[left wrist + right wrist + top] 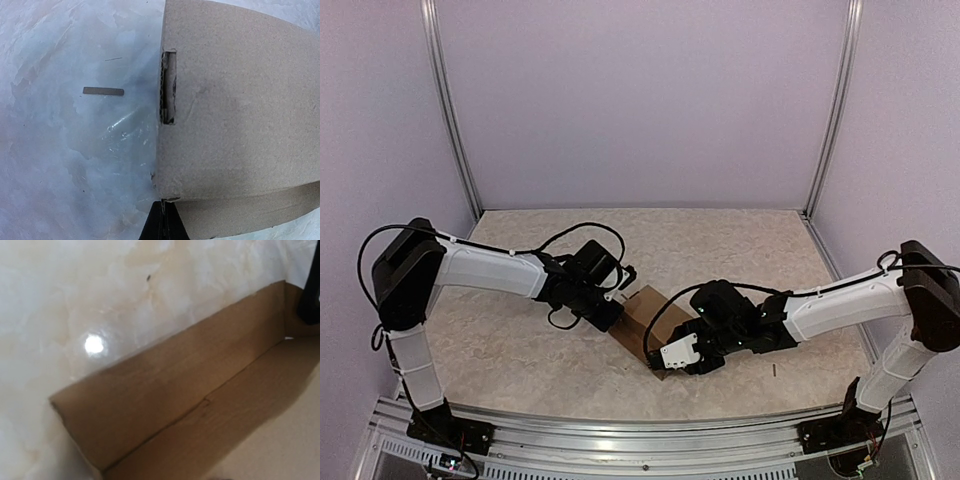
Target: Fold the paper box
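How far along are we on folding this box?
Early. Done: the paper box has one long wall standing, per the right wrist view. In hand: left gripper pinches a corner; right gripper sits at its near side. Left: closing it; the inside is open.

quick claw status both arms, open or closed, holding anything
left claw: closed, pinching the paper box edge
right claw: at the paper box, open or closed cannot be told, nor whether it holds anything
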### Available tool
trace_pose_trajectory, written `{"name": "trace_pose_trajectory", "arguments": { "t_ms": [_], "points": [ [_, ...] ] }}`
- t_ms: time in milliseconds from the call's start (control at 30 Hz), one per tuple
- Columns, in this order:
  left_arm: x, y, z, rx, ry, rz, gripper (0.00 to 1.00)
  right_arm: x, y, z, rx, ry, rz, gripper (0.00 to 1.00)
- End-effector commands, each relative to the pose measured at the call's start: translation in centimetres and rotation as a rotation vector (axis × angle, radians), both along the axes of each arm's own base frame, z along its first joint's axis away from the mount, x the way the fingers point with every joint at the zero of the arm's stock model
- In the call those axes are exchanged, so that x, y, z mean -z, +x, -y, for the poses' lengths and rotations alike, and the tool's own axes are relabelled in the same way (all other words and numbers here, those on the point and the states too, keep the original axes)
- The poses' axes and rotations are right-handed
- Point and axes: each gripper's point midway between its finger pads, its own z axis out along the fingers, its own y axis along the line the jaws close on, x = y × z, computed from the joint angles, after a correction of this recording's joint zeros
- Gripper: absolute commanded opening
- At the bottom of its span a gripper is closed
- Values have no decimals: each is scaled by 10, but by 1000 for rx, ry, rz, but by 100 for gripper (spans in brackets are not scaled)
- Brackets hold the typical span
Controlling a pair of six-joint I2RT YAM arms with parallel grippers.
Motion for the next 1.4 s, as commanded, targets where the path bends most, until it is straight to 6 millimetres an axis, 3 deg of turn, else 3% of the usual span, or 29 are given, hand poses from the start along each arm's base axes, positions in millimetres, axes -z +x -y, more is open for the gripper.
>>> {"name": "trace_pose_trajectory", "arguments": {
  "t_ms": [0,1000,1367],
  "points": [
    [10,-8,4,45,8,-61,0,54,-32,35,-34,-182,-143,50],
    [5,7,13,20,38,-124,0,59,-35,36,-44,-201,-167,46],
    [10,20,0,-61,75,-146,0,59,-35,37,-45,-205,-167,46]
  ]
}}
